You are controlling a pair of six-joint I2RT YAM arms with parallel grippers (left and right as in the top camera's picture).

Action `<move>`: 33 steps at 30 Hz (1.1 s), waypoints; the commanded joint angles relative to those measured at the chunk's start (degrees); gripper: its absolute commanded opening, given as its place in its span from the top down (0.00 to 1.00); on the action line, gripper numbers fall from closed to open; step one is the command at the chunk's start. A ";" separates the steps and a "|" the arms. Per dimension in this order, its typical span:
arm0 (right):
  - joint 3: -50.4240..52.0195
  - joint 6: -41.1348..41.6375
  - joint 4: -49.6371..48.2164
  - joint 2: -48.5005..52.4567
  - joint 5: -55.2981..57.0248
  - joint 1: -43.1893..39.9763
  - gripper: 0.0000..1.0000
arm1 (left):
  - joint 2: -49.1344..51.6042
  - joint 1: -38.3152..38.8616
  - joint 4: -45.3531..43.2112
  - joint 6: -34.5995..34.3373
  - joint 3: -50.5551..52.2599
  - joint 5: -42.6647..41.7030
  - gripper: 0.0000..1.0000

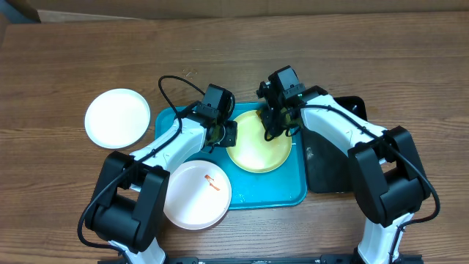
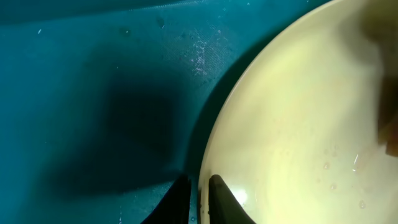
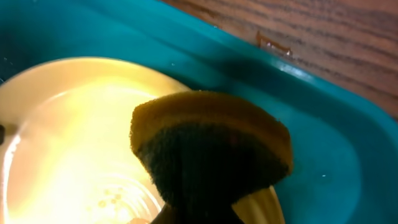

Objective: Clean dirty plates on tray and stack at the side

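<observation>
Risk: slippage | left gripper [image 2: 199, 186] pinches yellow plate [image 1: 258, 141] rim near tray [image 1: 282, 192] middle | right gripper [image 1: 275, 126] clamps sponge [image 3: 211, 149] | hard scrubbing could pull rim free.

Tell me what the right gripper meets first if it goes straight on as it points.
Probably the yellow plate: the sponge held by the right gripper is over its edge; the gap is unclear.

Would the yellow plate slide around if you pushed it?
Probably: droplets shine on the yellow plate, so it looks wet, and the tray looks smooth. It seems stiff and flat, so it should slide, not roll. The left tool pinching its rim likely steadies it against the sponge.
</observation>
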State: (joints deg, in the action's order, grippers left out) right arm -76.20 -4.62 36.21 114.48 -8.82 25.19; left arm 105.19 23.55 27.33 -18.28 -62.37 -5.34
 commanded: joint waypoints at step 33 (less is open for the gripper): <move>-0.07 -0.66 -7.58 -5.09 -8.66 -0.63 0.96 | 0.46 0.11 -0.13 -0.15 0.48 -0.48 0.86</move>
State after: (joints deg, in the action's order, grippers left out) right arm -75.77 -7.03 29.10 109.89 -22.37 25.10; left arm 105.19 23.55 27.33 -18.28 -62.37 -5.34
